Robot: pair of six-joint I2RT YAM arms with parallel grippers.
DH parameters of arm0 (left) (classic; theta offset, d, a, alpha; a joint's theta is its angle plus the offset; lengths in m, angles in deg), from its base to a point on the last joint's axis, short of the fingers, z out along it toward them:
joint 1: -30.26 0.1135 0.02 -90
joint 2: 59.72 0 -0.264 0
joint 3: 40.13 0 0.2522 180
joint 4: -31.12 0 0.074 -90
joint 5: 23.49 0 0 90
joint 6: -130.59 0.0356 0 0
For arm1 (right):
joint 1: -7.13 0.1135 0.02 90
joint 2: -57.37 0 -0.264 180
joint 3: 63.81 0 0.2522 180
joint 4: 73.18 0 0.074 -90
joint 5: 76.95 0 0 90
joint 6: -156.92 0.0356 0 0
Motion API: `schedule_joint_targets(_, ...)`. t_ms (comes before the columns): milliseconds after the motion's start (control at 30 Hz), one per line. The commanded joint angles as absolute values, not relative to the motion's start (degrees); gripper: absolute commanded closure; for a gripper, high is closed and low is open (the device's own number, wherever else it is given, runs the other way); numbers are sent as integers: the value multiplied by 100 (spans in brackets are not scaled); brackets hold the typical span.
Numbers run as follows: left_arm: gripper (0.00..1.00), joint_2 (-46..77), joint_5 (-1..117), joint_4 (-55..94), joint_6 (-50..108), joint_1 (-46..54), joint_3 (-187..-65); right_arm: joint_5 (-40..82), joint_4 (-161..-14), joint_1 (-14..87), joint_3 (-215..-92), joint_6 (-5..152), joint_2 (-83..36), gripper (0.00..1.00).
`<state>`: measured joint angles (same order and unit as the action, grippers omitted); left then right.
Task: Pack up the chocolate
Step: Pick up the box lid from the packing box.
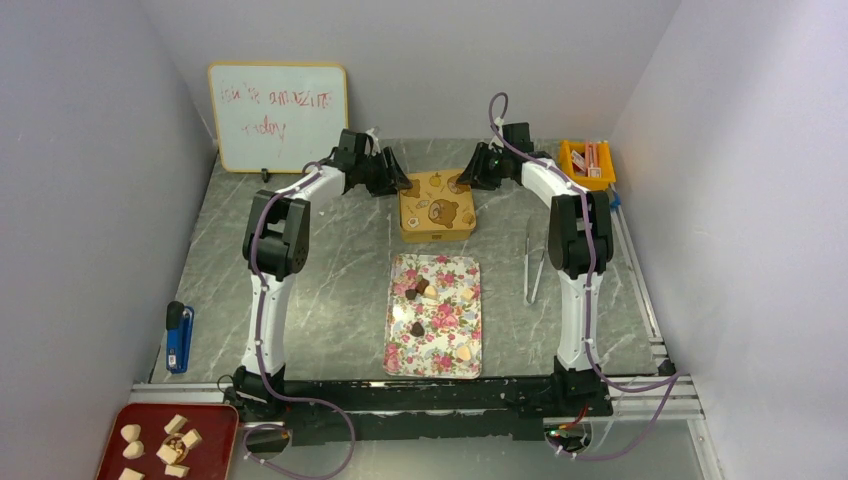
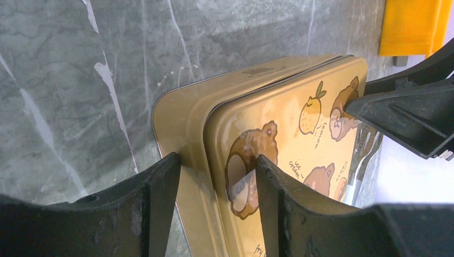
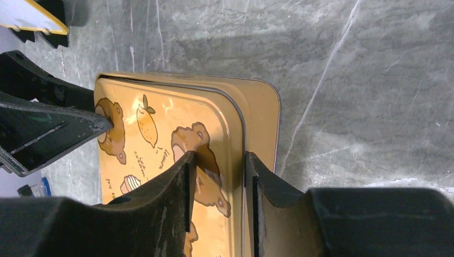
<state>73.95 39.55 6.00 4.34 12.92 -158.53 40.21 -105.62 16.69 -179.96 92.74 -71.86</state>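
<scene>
Black arms (image 1: 275, 240) outstretched, fingers (image 2: 160, 209) astride yellow tin (image 1: 436, 210) rim

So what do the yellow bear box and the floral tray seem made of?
Yellow bear box: probably printed tin with a glossy finish, given the sharp reflections and rolled rim. Floral tray: thin and flat with printed roses. It could be plastic or metal; I cannot tell which.

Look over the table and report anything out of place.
Nothing stands out. The tin lies flat with its lid on, the left gripper and right gripper each straddling one edge. The chocolate lies scattered but wholly on the floral tray, none spilled onto the table.
</scene>
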Motion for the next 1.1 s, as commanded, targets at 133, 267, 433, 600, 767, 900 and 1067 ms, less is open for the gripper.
schedule_joint_targets(133,42,7000,4009,540,459,1276,-15625,3750,-10350,1690,-17791,9234,-6771,85)
schedule_joint_targets(267,41,6912,4015,524,464,1277,-15590,3729,-10249,1681,-17669,9266,-6662,93)
schedule_joint_targets(433,41,6799,4010,573,436,1294,-15498,3745,-10110,1642,-17544,9302,-6554,100)
schedule_joint_targets(600,41,6691,3993,620,384,1308,-15422,3821,-9982,1567,-17399,9368,-6461,100)
schedule_joint_targets(767,41,6545,3990,697,308,1329,-15350,3890,-9859,1498,-17284,9396,-6347,100)
schedule_joint_targets(900,41,6399,3946,890,163,1354,-15212,4025,-9664,1432,-17158,9461,-6236,100)
schedule_joint_targets(1067,40,6288,3927,977,88,1365,-15133,4445,-9288,1346,-16994,9678,-6179,100)
